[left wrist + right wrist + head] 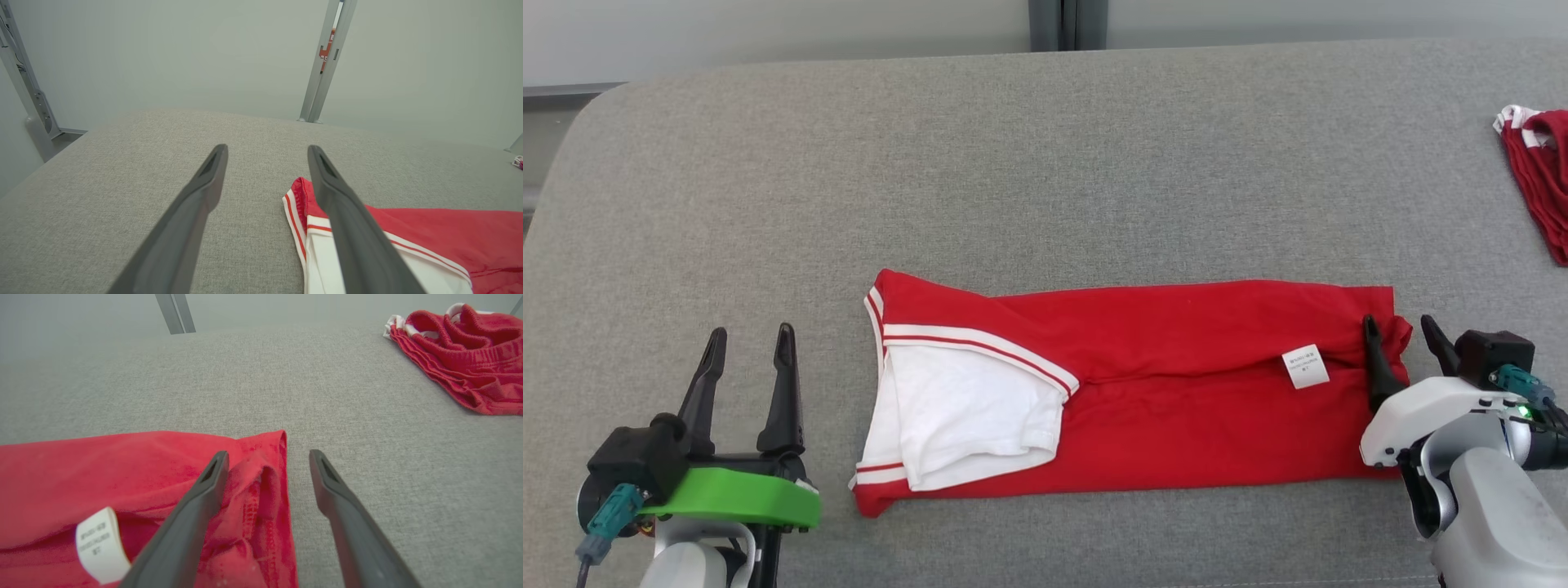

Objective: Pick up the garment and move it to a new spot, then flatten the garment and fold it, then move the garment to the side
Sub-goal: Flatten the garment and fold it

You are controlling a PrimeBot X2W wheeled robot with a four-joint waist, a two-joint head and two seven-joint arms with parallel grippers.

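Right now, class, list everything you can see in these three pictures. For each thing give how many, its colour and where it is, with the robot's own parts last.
folded garment: one, red with white sleeve and trim, flat on the near middle of the surface
label: one, white, on the folded garment near its right end
second garment: one, red with white trim, bunched at the far right
padded surface: one, grey, under both garments
post: one, grey metal, behind the surface
left fingers: two, dark, apart, left of the folded garment
right fingers: two, dark, apart, at its right end
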